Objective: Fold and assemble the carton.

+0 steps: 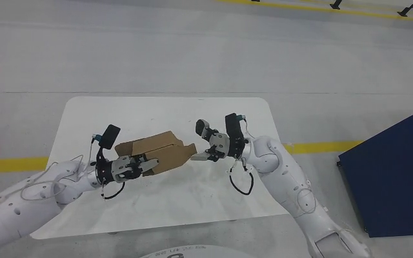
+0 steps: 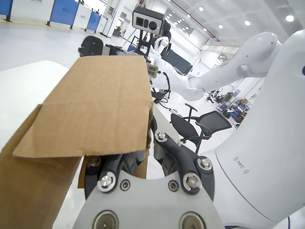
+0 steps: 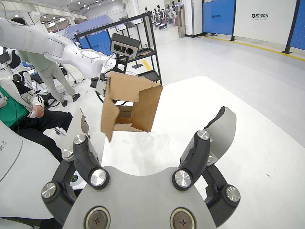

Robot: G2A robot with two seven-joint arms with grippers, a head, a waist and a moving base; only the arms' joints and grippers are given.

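The top camera looked down on the tabletop (image 1: 161,109); the wrist cameras faced each other closely across the carton (image 3: 147,108), apparently level with it.

In the left wrist view, the brown corrugated-cardboard carton (image 2: 95,106) covers the tips of the left gripper (image 2: 147,141). One dark finger runs under a loose flap and the other ends behind a wall's torn edge, so where the pads meet the cardboard cannot be seen, and the carton's near end is cut off by the picture's edge. From the right wrist, the carton's own walls hide the end where it is held, and from above it conceals a patch of the white rounded table (image 1: 193,116) towards the middle.
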